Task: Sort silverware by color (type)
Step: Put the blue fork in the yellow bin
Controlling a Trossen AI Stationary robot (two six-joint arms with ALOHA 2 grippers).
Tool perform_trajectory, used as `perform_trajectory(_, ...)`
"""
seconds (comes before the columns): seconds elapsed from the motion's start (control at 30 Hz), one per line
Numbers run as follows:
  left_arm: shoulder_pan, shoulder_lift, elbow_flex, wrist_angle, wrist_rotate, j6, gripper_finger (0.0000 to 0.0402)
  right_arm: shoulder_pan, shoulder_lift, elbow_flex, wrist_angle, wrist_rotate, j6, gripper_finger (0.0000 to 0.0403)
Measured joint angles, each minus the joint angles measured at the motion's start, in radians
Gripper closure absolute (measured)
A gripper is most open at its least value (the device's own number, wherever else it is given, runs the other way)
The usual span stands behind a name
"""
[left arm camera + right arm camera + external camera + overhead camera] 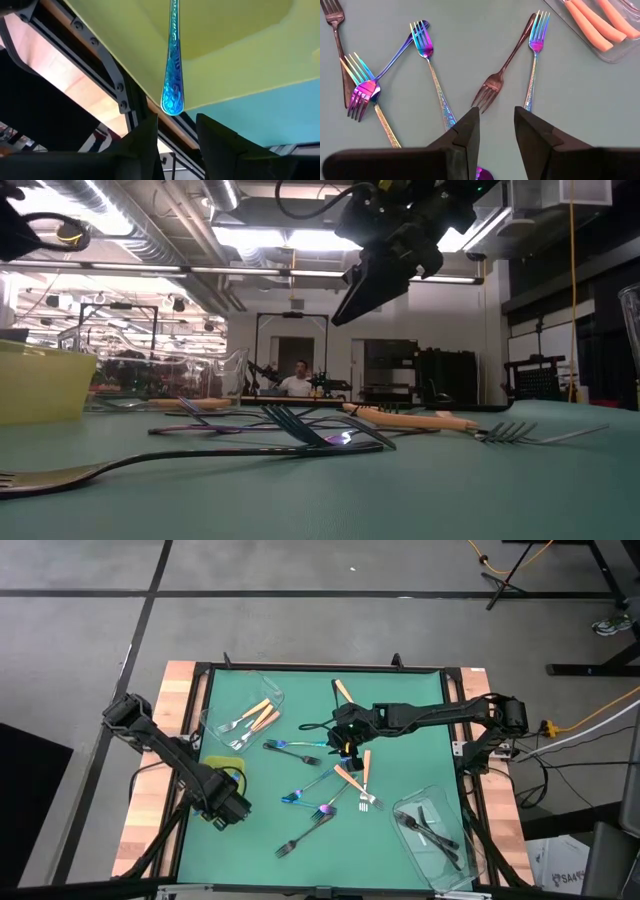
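Iridescent blue fork handle (172, 75) hangs over the rim of the yellow-green tray (235, 45) at the tabletop's (400, 725) left edge, its tip just beyond the left pincer (175, 135). Left pincer's fingers stand apart, holding nothing; the handle is clear of both. Cannot tell how much of the fork lies inside the tray.

Right pincer (495, 125) hovers mid-tabletop, fingers parted, empty, over a crossed cluster: a dark fork (502, 72) lying against an iridescent fork (534, 60), more iridescent ones to its side.

Sorted so far: orange-handled forks (250, 720) in the far-left clear tub (272, 688), dark forks (430, 830) in the near-right tub (455, 875). Several remain loose.

Risks, as judgement:
- Overhanging handle may tip the blue fork out if the left pincer brushes it in retreat.
- Right pincer closing on the crossed pair could take two kinds at once, or flick the neighbour.
- Slim flat handles on a smooth tabletop: fingers may slide off.
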Motion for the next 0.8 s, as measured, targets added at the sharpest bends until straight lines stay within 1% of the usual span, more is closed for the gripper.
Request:
perform_trajectory(0.27,0.000,-0.005,0.119,-0.005,-0.077,0.006,0.0273,0.000,0.000,0.000,-0.002,0.000,0.003,0.0290)
perform_trajectory(0.37,0.000,-0.005,0.168,-0.004,-0.122,0.009,0.0273,0.000,0.000,0.000,-0.003,0.002,0.007,0.0290)
perform_trajectory(0.47,0.000,-0.005,0.209,-0.004,-0.212,0.009,0.0273,0.000,0.000,0.000,-0.004,0.037,0.049,0.0290)
perform_trajectory(0.57,0.005,-0.005,0.240,0.000,-0.315,0.009,0.0273,0.000,0.000,0.000,-0.021,0.101,0.110,0.0290)
perform_trajectory(0.67,0.020,-0.005,0.255,0.009,-0.412,0.009,0.0273,0.000,0.000,0.000,-0.048,0.157,0.184,0.0290)
perform_trajectory(0.8,0.050,-0.005,0.256,0.016,-0.505,0.031,0.0273,0.000,0.000,0.000,-0.115,0.190,0.305,0.0290)
